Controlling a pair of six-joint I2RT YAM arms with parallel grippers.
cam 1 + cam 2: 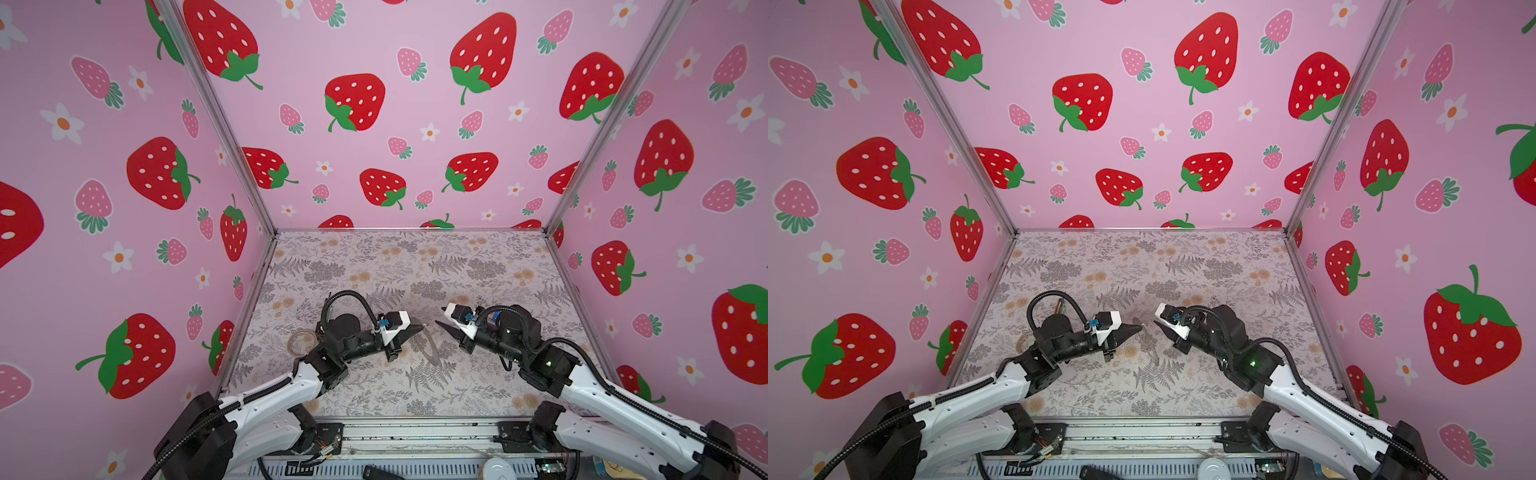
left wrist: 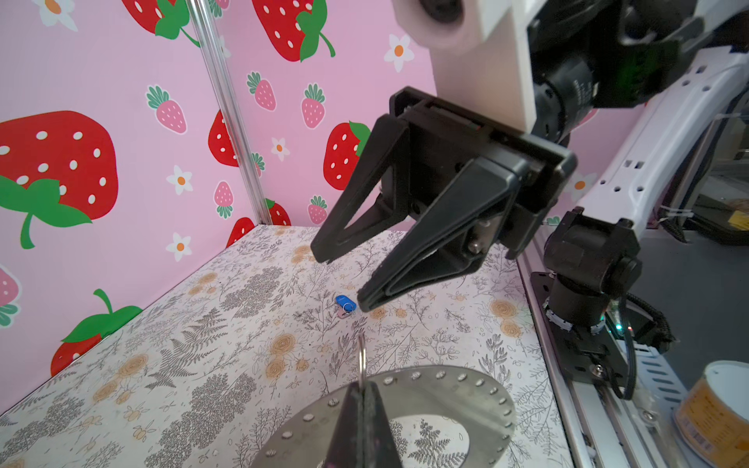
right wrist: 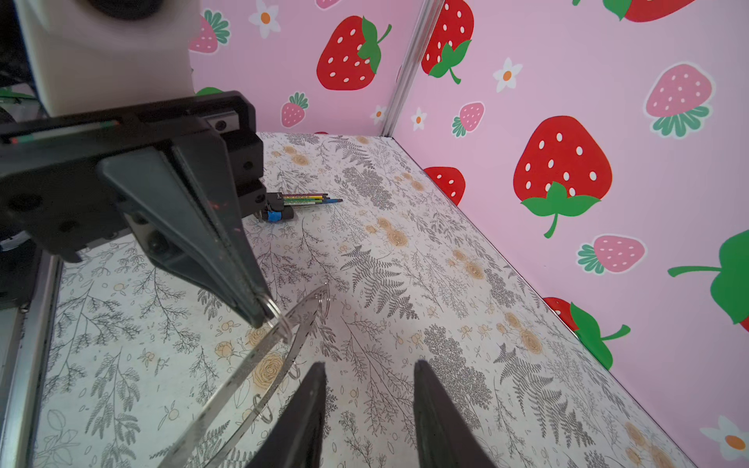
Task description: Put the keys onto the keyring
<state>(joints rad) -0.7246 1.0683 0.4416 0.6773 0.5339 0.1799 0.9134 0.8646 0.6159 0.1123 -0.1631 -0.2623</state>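
Note:
The keyring is a flat grey disc with a wide hole and small pale holes round its rim. It hangs tilted and shows edge-on in both top views and in the right wrist view. My left gripper is shut on a thin silver loop at the disc's rim. A blue key tag with a small silver loop lies on the table, well below my right gripper. That gripper is open and holds nothing.
A translucent tape roll lies left of the left arm. A bundle of coloured pens lies further back. Pink strawberry walls close in three sides. A metal rail edges the table, with a can beyond it.

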